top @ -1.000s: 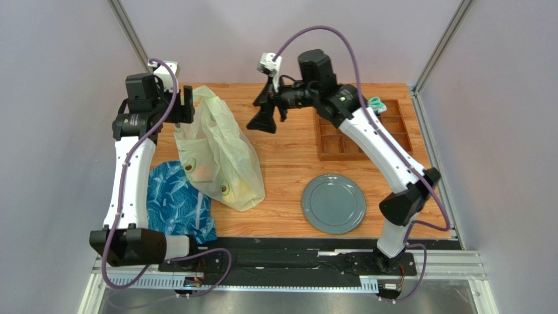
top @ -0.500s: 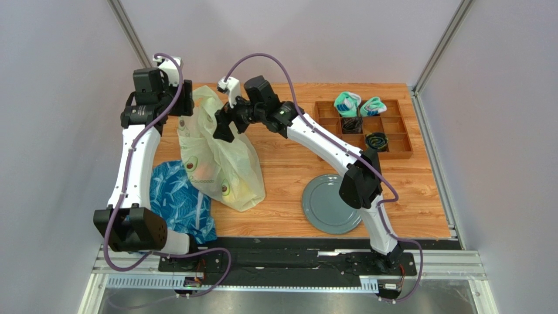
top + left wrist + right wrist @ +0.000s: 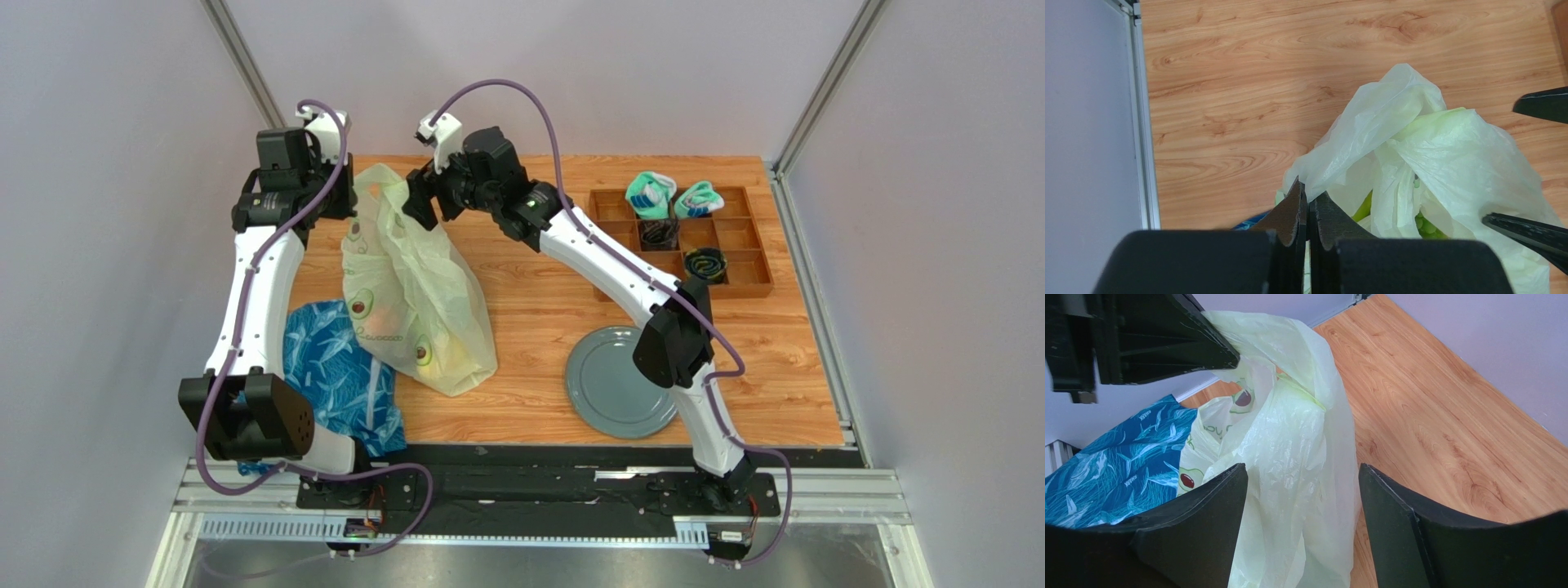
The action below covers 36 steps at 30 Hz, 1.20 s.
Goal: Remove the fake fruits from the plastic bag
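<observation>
The plastic bag (image 3: 417,294), pale yellow-green with avocado prints, stands at the table's back left. My left gripper (image 3: 1309,199) is shut on the bag's upper edge, and in the top view this left gripper (image 3: 347,208) holds the bag up on its left side. My right gripper (image 3: 1300,478) is open, its two fingers standing either side of a hanging fold of the plastic bag (image 3: 1290,447). Of the fake fruits, green grapes (image 3: 1425,226) show in the bag's mouth, and an orange shape (image 3: 386,321) and a yellow one (image 3: 454,355) show through the film.
A blue leaf-patterned bag (image 3: 337,380) lies by the plastic bag at the front left. A grey plate (image 3: 623,380) sits front centre. A wooden compartment tray (image 3: 736,245) with rolled socks (image 3: 650,192) stands at the back right.
My right arm has swung left from the tray to the bag's top, its jaws narrowing a little. My left gripper has shut on the bag's edge.
</observation>
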### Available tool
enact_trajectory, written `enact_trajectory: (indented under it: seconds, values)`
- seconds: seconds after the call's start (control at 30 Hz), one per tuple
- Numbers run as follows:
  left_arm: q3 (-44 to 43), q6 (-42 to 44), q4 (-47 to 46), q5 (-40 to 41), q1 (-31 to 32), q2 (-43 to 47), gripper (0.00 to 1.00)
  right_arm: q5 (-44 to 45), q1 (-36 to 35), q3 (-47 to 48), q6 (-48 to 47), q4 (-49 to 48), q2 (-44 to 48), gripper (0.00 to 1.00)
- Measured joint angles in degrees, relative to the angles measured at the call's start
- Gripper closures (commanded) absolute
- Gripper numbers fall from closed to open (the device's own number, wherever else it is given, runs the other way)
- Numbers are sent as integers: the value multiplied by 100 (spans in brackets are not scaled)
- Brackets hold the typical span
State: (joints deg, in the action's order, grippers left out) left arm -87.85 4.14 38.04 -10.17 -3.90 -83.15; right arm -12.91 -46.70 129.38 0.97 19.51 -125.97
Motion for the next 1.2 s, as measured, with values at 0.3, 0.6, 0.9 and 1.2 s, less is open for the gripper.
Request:
enact_trajectory:
  seconds: [0.3, 0.6, 0.9, 1.2]
  values:
    - [-247, -42, 149, -236, 0, 0, 100, -529, 66, -9, 160, 122, -107, 90]
    - [-1075, -352, 363, -1093, 85, -422, 100, -874, 409, 0, -44, 330, -107, 100]
    - [-3624, -909, 31, -1342, 376, -1908, 100, -354, 1790, 1746, -839, -184, -713, 100]
    - [-3877, -1268, -780, -1497, 332, -1161, 100, -409, 2050, 50, -1871, -1233, 400, 100]
